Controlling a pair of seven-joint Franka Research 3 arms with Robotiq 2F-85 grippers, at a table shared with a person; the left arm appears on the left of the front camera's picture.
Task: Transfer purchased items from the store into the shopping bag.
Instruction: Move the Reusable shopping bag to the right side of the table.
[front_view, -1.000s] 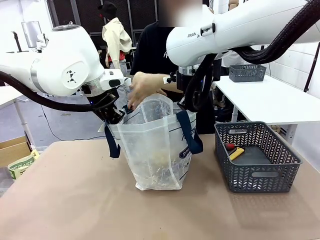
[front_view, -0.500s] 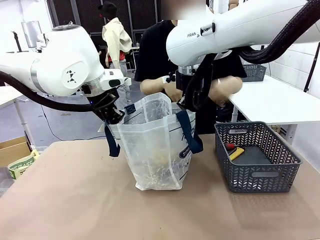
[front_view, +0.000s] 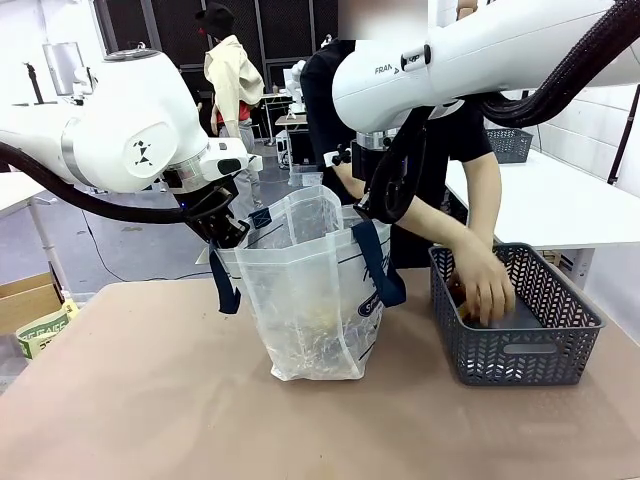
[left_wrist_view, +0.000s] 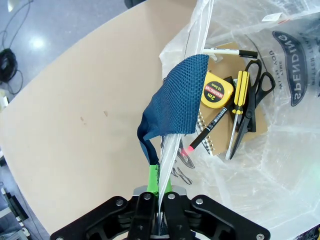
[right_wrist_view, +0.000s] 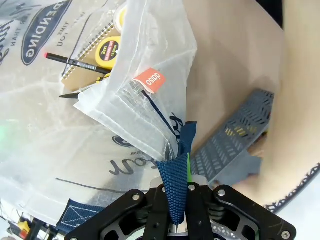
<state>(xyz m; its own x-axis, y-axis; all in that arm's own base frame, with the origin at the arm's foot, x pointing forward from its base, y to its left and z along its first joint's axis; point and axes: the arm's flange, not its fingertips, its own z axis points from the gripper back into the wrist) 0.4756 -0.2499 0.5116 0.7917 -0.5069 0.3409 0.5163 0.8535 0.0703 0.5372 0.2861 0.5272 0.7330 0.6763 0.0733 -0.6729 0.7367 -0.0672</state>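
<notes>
My left gripper (left_wrist_view: 159, 186) and right gripper (right_wrist_view: 176, 197) are clamped on the rim of the shopping bag (front_view: 305, 290), holding it open mid-table. If the thin film slips, the mouth could collapse while the person's hand (front_view: 487, 290) works in the basket (front_view: 520, 352) at right.

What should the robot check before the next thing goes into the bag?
1. Left gripper shut on the shopping bag rim: ok.
2. Right gripper shut on the bag's navy strap: ok.
3. Bag mouth held open between the two grippers: ok.
4. Bag standing upright on the table: ok.
5. Person's hand reaching inside the basket: ok.
6. Hand has hold of an item: cannot tell.
</notes>
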